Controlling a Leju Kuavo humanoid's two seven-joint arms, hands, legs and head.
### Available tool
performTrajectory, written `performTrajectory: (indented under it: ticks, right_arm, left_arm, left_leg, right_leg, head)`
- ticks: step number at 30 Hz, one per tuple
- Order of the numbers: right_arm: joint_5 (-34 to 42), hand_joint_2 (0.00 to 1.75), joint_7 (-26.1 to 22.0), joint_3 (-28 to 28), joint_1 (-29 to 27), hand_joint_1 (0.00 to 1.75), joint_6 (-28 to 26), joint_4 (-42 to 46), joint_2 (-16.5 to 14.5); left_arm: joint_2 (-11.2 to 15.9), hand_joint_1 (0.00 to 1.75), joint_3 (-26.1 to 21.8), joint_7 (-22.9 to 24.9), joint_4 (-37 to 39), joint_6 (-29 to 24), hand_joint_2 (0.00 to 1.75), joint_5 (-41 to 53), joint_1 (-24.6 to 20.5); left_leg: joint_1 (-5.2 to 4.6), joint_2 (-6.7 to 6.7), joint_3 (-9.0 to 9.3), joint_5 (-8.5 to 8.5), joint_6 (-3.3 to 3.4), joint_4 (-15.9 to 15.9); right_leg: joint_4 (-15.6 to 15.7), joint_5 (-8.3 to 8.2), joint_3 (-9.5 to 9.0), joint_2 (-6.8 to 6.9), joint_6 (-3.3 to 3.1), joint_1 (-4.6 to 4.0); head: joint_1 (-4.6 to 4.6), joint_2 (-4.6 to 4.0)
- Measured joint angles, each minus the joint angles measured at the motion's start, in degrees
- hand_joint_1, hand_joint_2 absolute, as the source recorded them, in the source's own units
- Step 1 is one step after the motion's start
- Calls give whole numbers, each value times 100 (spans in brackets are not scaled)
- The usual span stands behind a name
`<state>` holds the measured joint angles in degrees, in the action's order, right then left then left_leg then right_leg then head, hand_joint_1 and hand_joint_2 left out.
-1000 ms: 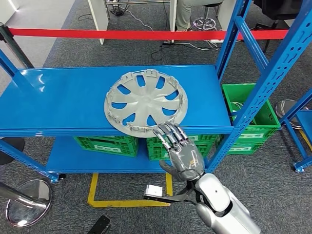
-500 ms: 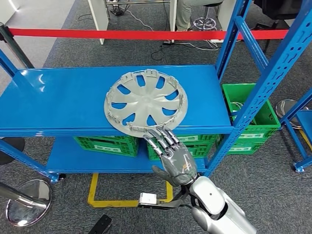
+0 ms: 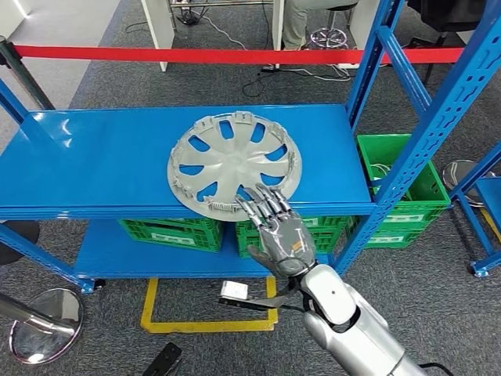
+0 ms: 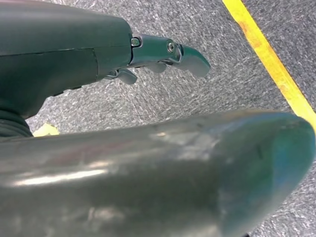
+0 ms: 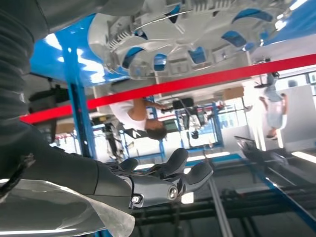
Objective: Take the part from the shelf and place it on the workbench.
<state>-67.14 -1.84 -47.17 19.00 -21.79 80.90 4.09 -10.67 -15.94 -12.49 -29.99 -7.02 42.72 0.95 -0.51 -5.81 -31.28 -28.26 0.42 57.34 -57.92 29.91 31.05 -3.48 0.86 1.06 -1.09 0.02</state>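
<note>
While the silver part (image 3: 235,163), a spoked wheel cover, lies flat on the blue shelf (image 3: 106,160) near its front edge, the right hand (image 3: 278,233) reaches up from below with its fingers (image 3: 260,204) spread and extended over the cover's near rim, holding nothing; whether they touch the rim cannot be told; green crates (image 3: 177,233) sit on the lower level; the left hand (image 4: 111,49) hangs above grey carpet, fingers loosely extended and empty.

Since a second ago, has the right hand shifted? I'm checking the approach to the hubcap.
Yes. The right hand has moved leftward and up over the blue shelf's front edge, its fingertips now over the near rim of the hubcap.
</note>
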Motion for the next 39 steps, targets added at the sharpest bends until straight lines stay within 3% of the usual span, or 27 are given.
performTrajectory:
  ticks: [11, 27, 39]
  right_arm:
    - [171, 175, 59, 241, -94, 0, -69, 49, 5]
    - [646, 175, -109, 578, -983, 0, -225, 1112, 148]
    - [779, 175, -244, 746, -1218, 0, -264, 1438, 187]
  left_arm:
    - [81, 0, 96, 97, 1, -2, 0, -175, 19]
    - [136, 0, 91, 110, 1, -89, 0, -297, 155]
    - [144, 0, 91, 109, 1, -98, 0, -297, 180]
  left_leg:
    - [0, 0, 0, 0, 0, 0]
    - [0, 1, -1, -1, 0, 0]
    - [0, 1, 0, -1, 0, 0]
  right_leg:
    - [1, 0, 2, -1, 0, -1]
    - [6, 1, 2, -2, 0, 0]
    - [6, 1, 0, -2, 0, 0]
  head:
    - [-1, 0]
    - [-1, 0]
    - [-1, 0]
